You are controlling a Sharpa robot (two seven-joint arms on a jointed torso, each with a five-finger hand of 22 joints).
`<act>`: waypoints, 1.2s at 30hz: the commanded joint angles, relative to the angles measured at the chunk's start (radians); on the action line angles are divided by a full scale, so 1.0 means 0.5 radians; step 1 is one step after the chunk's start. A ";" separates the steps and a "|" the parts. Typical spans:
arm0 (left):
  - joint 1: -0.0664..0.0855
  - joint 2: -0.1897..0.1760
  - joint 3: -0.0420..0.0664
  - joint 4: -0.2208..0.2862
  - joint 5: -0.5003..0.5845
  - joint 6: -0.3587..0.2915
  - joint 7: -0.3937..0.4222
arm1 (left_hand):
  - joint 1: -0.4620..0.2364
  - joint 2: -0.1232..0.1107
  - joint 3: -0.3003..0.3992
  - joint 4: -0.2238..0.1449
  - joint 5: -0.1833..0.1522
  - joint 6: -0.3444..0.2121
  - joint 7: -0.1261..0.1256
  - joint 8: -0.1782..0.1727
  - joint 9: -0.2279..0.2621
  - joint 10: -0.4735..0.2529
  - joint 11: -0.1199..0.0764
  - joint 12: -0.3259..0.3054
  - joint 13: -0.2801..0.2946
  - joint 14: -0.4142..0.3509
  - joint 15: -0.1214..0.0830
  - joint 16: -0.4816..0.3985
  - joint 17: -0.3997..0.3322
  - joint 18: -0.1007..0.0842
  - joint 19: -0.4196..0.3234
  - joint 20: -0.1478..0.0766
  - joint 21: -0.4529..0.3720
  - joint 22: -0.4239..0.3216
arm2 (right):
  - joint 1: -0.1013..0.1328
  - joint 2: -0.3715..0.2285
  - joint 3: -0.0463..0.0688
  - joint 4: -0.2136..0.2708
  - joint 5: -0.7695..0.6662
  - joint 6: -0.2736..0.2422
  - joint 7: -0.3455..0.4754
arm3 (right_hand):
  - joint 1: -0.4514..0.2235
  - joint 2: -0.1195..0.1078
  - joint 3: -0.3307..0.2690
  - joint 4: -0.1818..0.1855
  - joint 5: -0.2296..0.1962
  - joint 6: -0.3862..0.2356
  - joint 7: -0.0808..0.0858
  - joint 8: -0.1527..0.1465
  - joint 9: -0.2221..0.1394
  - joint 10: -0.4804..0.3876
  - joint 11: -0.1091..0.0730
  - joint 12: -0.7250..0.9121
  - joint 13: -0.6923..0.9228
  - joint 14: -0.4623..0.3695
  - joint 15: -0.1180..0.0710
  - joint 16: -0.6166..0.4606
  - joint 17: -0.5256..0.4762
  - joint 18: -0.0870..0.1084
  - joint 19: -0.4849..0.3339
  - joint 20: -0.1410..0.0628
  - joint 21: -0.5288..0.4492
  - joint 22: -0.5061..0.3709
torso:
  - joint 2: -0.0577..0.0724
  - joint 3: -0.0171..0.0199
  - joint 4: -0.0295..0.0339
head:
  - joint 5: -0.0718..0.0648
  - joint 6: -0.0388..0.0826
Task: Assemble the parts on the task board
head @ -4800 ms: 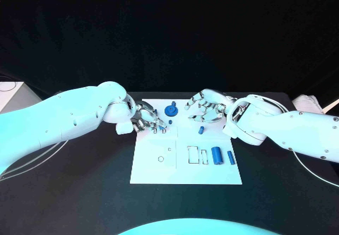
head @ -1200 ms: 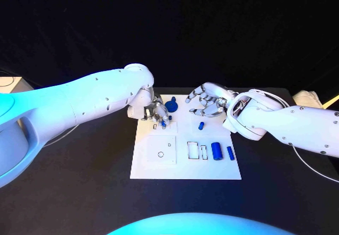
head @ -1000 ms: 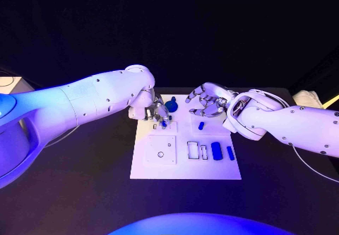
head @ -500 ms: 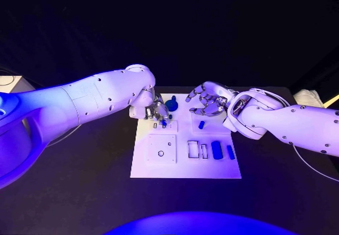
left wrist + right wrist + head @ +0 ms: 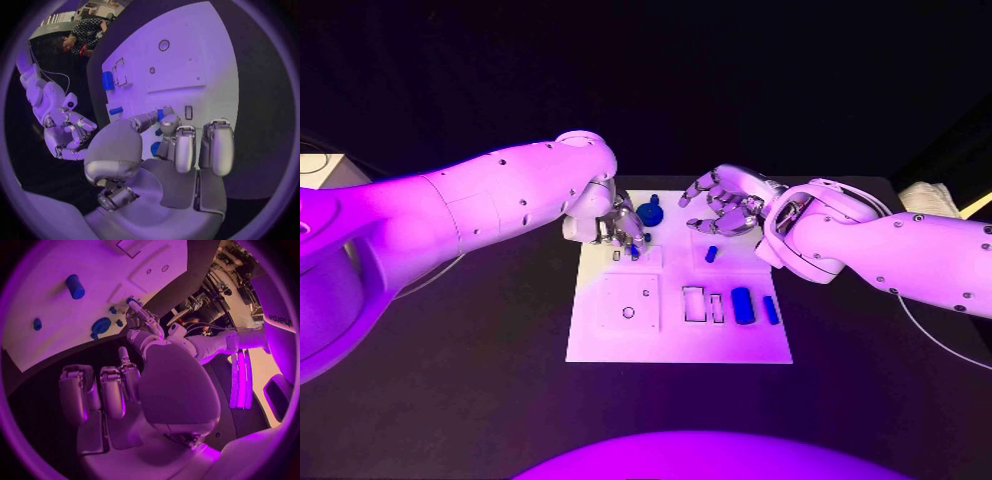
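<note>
Lying just beside the left hand [image 5: 615, 228], whose grip I cannot tell, small blue parts [image 5: 744, 307] dot the white task board [image 5: 678, 345]; right hand [image 5: 726, 207] open, empty.

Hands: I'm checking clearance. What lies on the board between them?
In the head view, a round blue part lies between the left hand and right hand, on the board.

One task board [image 5: 678, 340], two hands, and six blue parts in head view.
</note>
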 commanded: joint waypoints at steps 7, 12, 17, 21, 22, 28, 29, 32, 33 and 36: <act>0.000 -0.004 0.000 0.007 -0.008 0.072 0.012 | 0.074 0.051 0.143 -0.133 0.006 0.046 -0.033 -0.001 0.003 0.009 -0.002 0.004 -0.003 0.215 -0.015 0.007 0.527 -0.003 0.026 0.003 0.009 0.263 | 0.000 0.002 0.000 -0.007 -0.019 -0.001 0.011 | -0.022 0.001 0.016 -0.004 0.014 0.005 0.013 -0.009 -0.003 0.000 0.001 0.001 0.254 0.184 -0.001 -0.009 0.436 0.025 0.143 0.001 -0.006 0.453 | 0.000 0.0007 -0.001 | 0.001 -0.003; 0.000 -0.004 0.000 0.010 -0.008 0.079 0.012 | 0.074 0.051 0.143 -0.133 0.006 0.046 -0.033 -0.001 0.003 0.009 -0.002 0.004 -0.003 0.215 -0.015 0.007 0.527 -0.003 0.026 0.003 0.009 0.263 | 0.000 0.003 0.000 -0.009 -0.019 -0.001 0.010 | -0.022 0.001 0.016 -0.004 0.014 0.005 0.013 -0.009 -0.003 0.000 0.001 0.001 0.254 0.184 -0.001 -0.009 0.436 0.025 0.143 0.001 -0.006 0.453 | 0.001 0.0003 -0.001 | 0.000 -0.003; 0.000 -0.005 0.000 0.010 -0.012 0.083 0.012 | 0.073 0.046 0.146 -0.136 0.006 0.046 -0.033 -0.002 0.004 0.009 -0.002 0.003 -0.003 0.215 -0.015 0.007 0.527 -0.003 0.027 0.003 0.010 0.264 | 0.000 0.003 0.000 -0.009 -0.019 0.000 0.010 | -0.022 0.001 0.016 -0.004 0.014 0.005 0.013 -0.009 -0.003 0.000 0.001 0.001 0.254 0.184 -0.001 -0.009 0.436 0.025 0.143 0.001 -0.006 0.453 | 0.001 0.0014 0.000 | -0.001 -0.004; 0.000 -0.008 0.000 0.009 -0.015 0.082 0.013 | 0.073 0.046 0.146 -0.136 0.006 0.046 -0.033 -0.002 0.004 0.009 -0.002 0.003 -0.003 0.215 -0.015 0.007 0.527 -0.003 0.027 0.003 0.010 0.264 | 0.000 0.002 0.000 -0.009 -0.019 0.000 0.010 | -0.022 0.001 0.016 -0.004 0.014 0.005 0.013 -0.009 -0.003 0.000 0.001 0.001 0.254 0.184 -0.001 -0.009 0.436 0.025 0.143 0.001 -0.006 0.453 | 0.001 0.0012 0.000 | 0.001 -0.007; 0.000 -0.008 0.000 0.009 -0.015 0.083 0.013 | 0.073 0.046 0.146 -0.136 0.006 0.046 -0.033 -0.002 0.004 0.009 -0.002 0.003 -0.003 0.215 -0.015 0.007 0.527 -0.003 0.027 0.003 0.010 0.264 | 0.000 0.003 0.000 -0.010 -0.019 0.001 0.010 | -0.022 0.001 0.016 -0.004 0.014 0.005 0.013 -0.009 -0.003 0.000 0.001 0.001 0.254 0.184 -0.001 -0.009 0.436 0.025 0.143 0.001 -0.006 0.453 | 0.000 0.0009 0.000 | 0.000 -0.006; 0.000 -0.009 0.000 0.009 -0.017 0.085 0.013 | 0.073 0.044 0.148 -0.137 0.006 0.046 -0.034 -0.002 0.004 0.009 -0.002 0.003 -0.003 0.215 -0.015 0.007 0.527 -0.003 0.026 0.003 0.008 0.263 | 0.000 0.004 0.000 -0.013 -0.019 0.001 0.011 | -0.022 0.001 0.016 -0.004 0.014 0.005 0.013 -0.009 -0.003 0.000 0.001 0.001 0.254 0.184 -0.001 -0.009 0.436 0.025 0.143 0.001 -0.006 0.453 | 0.001 0.0009 -0.002 | 0.000 -0.006; 0.000 -0.010 0.000 0.008 -0.017 0.086 0.013 | 0.073 0.044 0.148 -0.137 0.006 0.046 -0.034 -0.002 0.004 0.009 -0.002 0.003 -0.003 0.215 -0.015 0.007 0.527 -0.003 0.026 0.003 0.008 0.263 | 0.000 0.004 0.000 -0.013 -0.019 0.001 0.011 | -0.022 0.001 0.016 -0.004 0.014 0.005 0.013 -0.009 -0.003 0.000 0.001 0.001 0.254 0.184 -0.001 -0.009 0.436 0.025 0.143 0.001 -0.006 0.453 | 0.001 0.0003 -0.002 | 0.000 -0.007; 0.000 -0.011 0.000 0.007 -0.018 0.087 0.013 | 0.073 0.044 0.148 -0.137 0.006 0.046 -0.034 -0.002 0.004 0.009 -0.002 0.003 -0.003 0.215 -0.015 0.007 0.527 -0.003 0.026 0.003 0.008 0.263 | 0.000 0.003 0.000 -0.014 -0.019 0.001 0.011 | -0.022 0.001 0.016 -0.004 0.014 0.005 0.013 -0.009 -0.003 0.000 0.001 0.001 0.254 0.184 -0.001 -0.009 0.436 0.025 0.143 0.001 -0.006 0.453 | 0.000 0.0001 -0.003 | -0.002 -0.007; 0.000 -0.012 0.000 0.006 -0.020 0.087 0.013 | 0.073 0.044 0.148 -0.137 0.006 0.046 -0.034 -0.002 0.004 0.009 -0.002 0.003 -0.003 0.215 -0.015 0.007 0.527 -0.003 0.026 0.003 0.008 0.263 | 0.000 0.003 0.000 -0.014 -0.019 0.001 0.011 | -0.022 0.001 0.016 -0.004 0.014 0.005 0.013 -0.009 -0.003 0.000 0.001 0.001 0.254 0.184 -0.001 -0.009 0.436 0.025 0.143 0.001 -0.006 0.453 | 0.001 0.0003 -0.002 | -0.001 -0.008; 0.000 -0.012 0.000 0.005 -0.023 0.088 0.013 | 0.073 0.044 0.148 -0.137 0.006 0.046 -0.034 -0.002 0.004 0.009 -0.002 0.003 -0.003 0.215 -0.015 0.007 0.527 -0.003 0.026 0.003 0.008 0.263 | 0.000 0.001 0.000 -0.013 -0.019 0.001 0.010 | -0.022 0.001 0.016 -0.004 0.014 0.005 0.013 -0.009 -0.003 0.000 0.001 0.001 0.254 0.184 -0.001 -0.009 0.436 0.025 0.143 0.001 -0.006 0.453 | 0.002 0.0004 0.000 | -0.003 -0.009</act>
